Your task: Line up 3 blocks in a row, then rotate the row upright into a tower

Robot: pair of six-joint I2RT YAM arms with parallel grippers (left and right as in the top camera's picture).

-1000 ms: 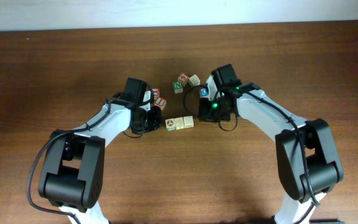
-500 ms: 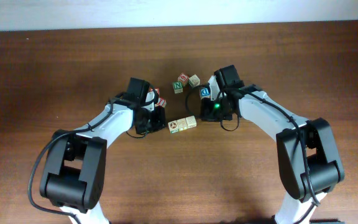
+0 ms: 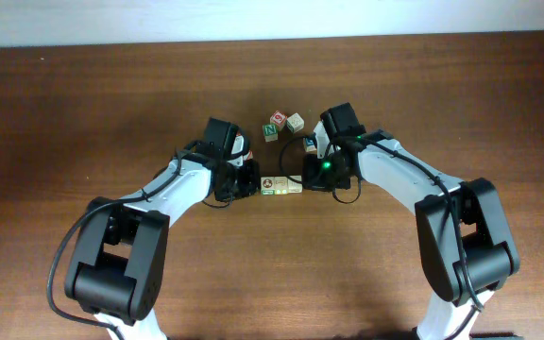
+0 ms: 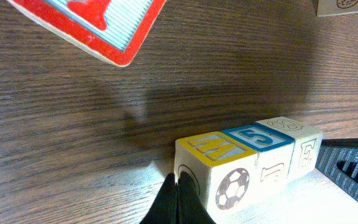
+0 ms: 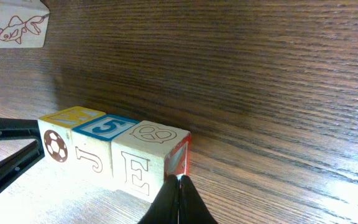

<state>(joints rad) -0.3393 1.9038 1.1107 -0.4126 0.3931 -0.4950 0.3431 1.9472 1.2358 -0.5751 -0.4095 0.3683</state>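
Three small wooden blocks lie side by side in one row: a yellow-topped block (image 4: pixel 207 168) with a football picture, a block with a blue-framed 5 (image 4: pixel 263 149) and a pale block (image 4: pixel 297 140) with an E on its side (image 5: pixel 143 168). In the overhead view the row (image 3: pixel 280 185) lies between both grippers. My left gripper (image 4: pixel 178 186) is shut, its tips against the yellow block's end face. At the other end my right gripper (image 5: pixel 180 185) is shut too, and its tips touch the pale block's red-framed end face. Together the grippers hold the row pressed between them.
A green N cube (image 3: pixel 273 127), a cream cube (image 3: pixel 295 121) and a red-lettered cube (image 3: pixel 278 115) lie behind the row. A blue cube (image 3: pixel 310 144) sits by my right wrist. Red-framed cubes (image 3: pixel 244 149) lie beside my left wrist, one looming large (image 4: pixel 92 25). A goldfish cube (image 5: pixel 17 25) lies far left.
The row of three blocks, tilted half a second ago, now lies level. My left gripper has moved up and to the right against its end. My right gripper has edged down.
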